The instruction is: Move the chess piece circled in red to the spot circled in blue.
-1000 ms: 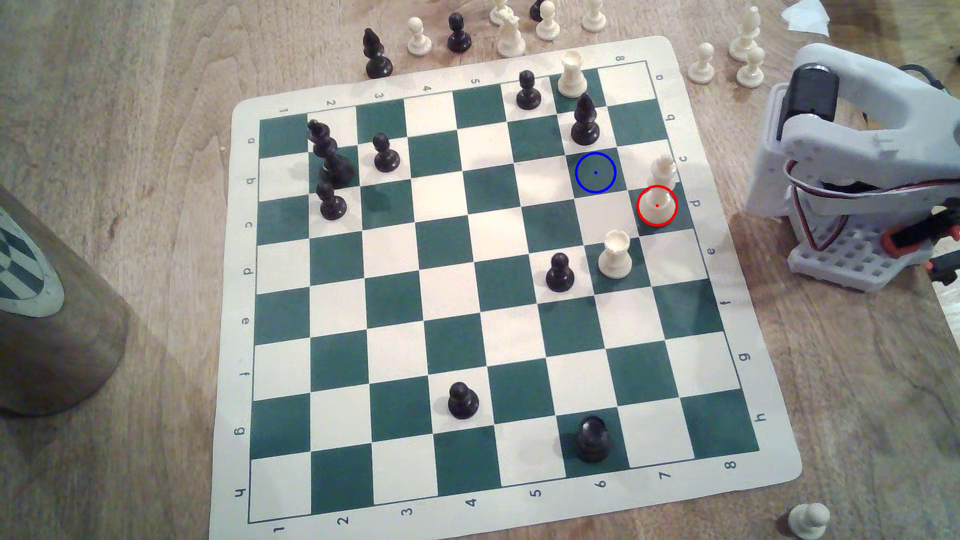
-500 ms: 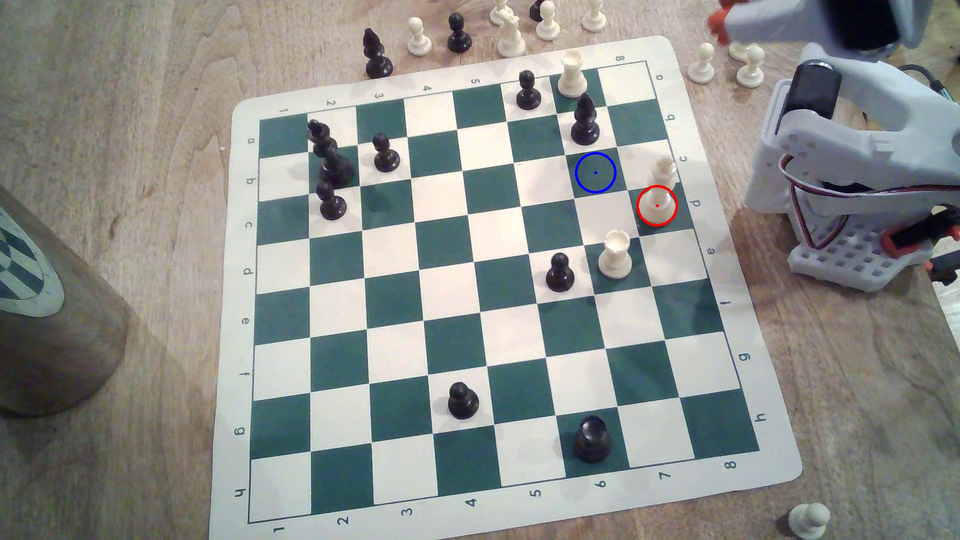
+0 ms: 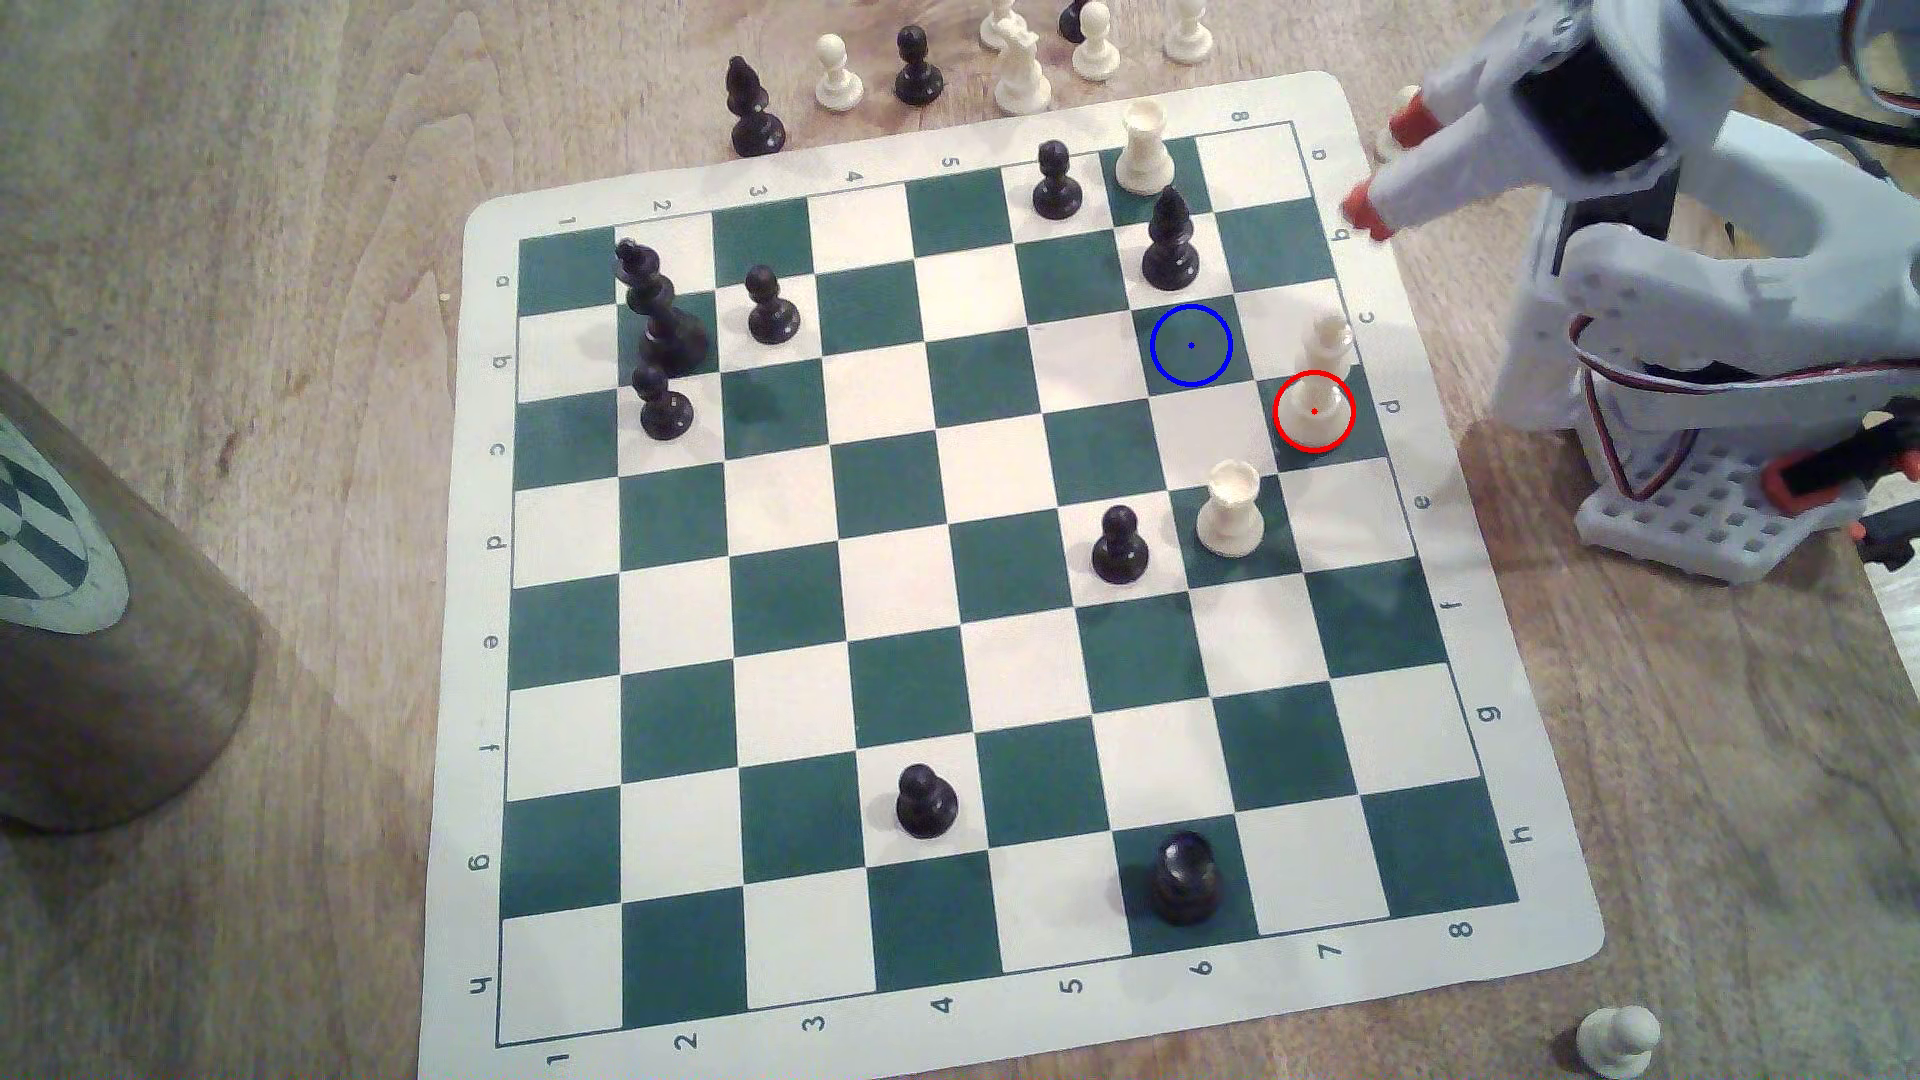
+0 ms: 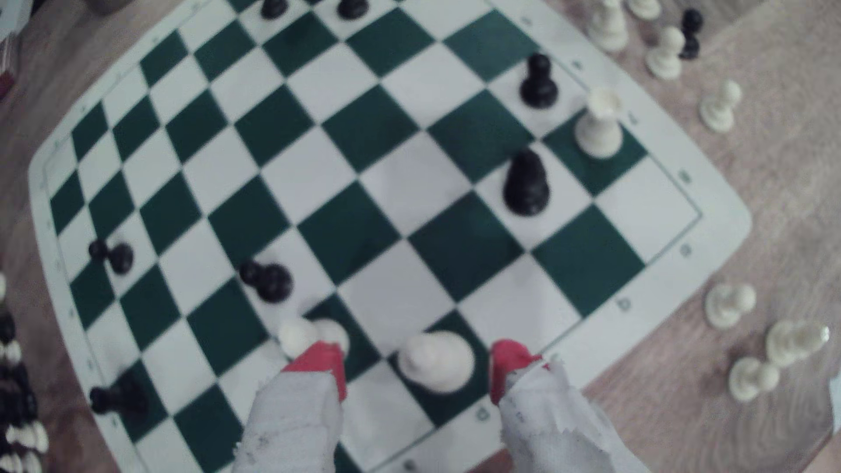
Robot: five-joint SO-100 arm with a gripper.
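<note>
- Above the board's far right-hand corner in the exterior view, the gripper [image 3: 1377,166] hangs in the air with its two red-tipped fingers [image 3: 1363,213] spread wide and nothing between them.
- From the wrist view, that gap frames the white piece [image 4: 437,361] nicely, one red tip to each side and both well clear of it, so the line-up looks roughly right for a straight drop.
- That white piece [image 3: 1317,389] stands upright on its red-ringed green square at the exterior view's right edge of the board, untouched.
- My read: this is the approach, with the grasp yet to come. Doing it well means coming down centred on the slim stem, low enough to pinch below the crown, and closing only once both tips are level.
- Watch out for the white rook [image 3: 1231,509] just beside it on the neighbouring green square; in the wrist view one red tip sits close over that rook [image 4: 309,336], so a wide descent could clip it.
- Next stop is the blue-ringed square [image 3: 1191,345], bare and green, diagonally next to the piece.
- One hazard there: the black bishop [image 3: 1171,244] stands on the square right behind it, so the carry should stay high, then lower straight down.
- Tall and narrow, the piece will likely tip if released off-vertical.
</note>
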